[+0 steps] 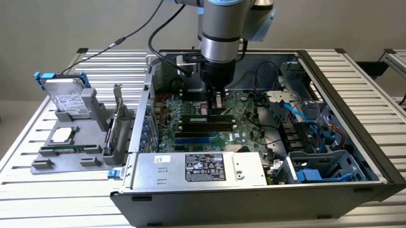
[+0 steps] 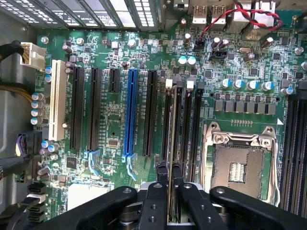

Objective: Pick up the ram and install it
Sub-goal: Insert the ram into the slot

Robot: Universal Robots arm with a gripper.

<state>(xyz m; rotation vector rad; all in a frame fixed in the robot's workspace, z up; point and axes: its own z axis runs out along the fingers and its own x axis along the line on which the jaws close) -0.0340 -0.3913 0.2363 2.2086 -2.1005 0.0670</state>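
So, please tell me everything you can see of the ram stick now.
The ram is seen edge-on in the wrist view: a thin, long strip standing on its long edge. The gripper is shut on it, one black finger on each flat side. It runs along a black memory slot beside the processor socket; whether it is seated cannot be told.

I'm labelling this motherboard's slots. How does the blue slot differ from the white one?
The blue slot is longer than the white slot, while the white slot is broader than the blue slot. The blue slot lies mid-row with black slots on both sides; the white slot ends the row, next to the cables. Both are empty and run parallel to each other.
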